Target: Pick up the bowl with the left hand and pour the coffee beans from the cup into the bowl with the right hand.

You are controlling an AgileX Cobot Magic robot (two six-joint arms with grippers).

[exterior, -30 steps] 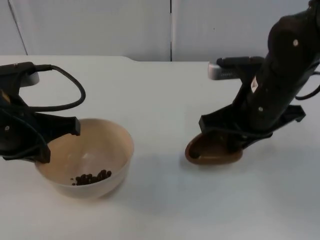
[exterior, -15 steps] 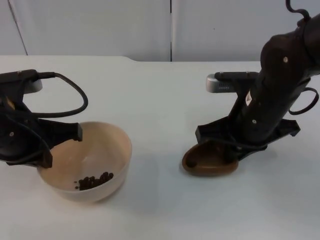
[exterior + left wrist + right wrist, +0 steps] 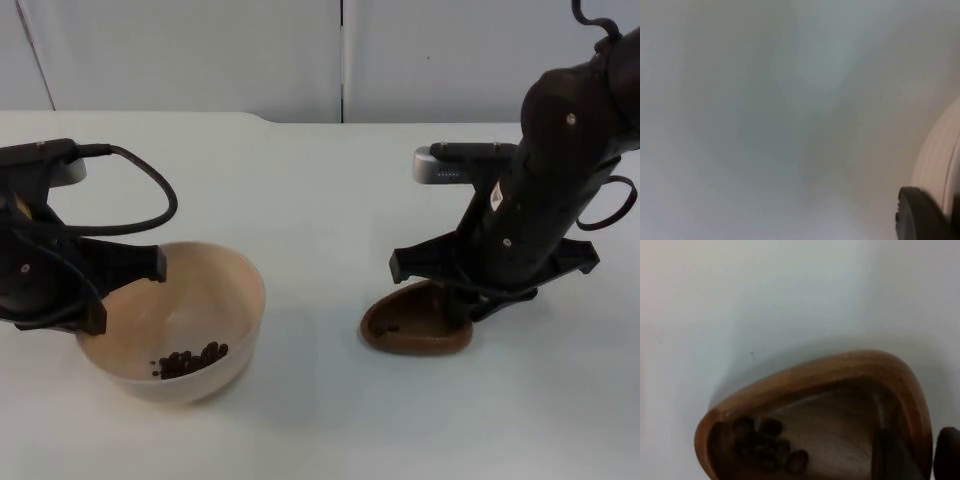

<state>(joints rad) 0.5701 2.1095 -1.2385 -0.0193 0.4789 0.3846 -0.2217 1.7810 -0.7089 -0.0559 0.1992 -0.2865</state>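
A beige bowl [image 3: 200, 300] sits at the left of the table with a small heap of coffee beans [image 3: 190, 360] inside. My left gripper [image 3: 92, 308] is shut on the bowl's left rim. In the left wrist view a black fingertip [image 3: 920, 216] lies against the bowl's outer wall [image 3: 940, 160]. My right gripper [image 3: 470, 305] is opening at the right rim of a brown wooden cup [image 3: 412, 328], which is low over the table or resting on it. In the right wrist view the cup [image 3: 840, 385] holds a few beans [image 3: 767, 442], with one finger [image 3: 888, 455] inside it.
The white table top [image 3: 320, 200] runs back to the grey partition wall [image 3: 200, 50]. A wide stretch of bare table lies between the bowl and the cup.
My right arm has brought the cup down and slightly to the left. The left gripper and the bowl have shifted only a little.
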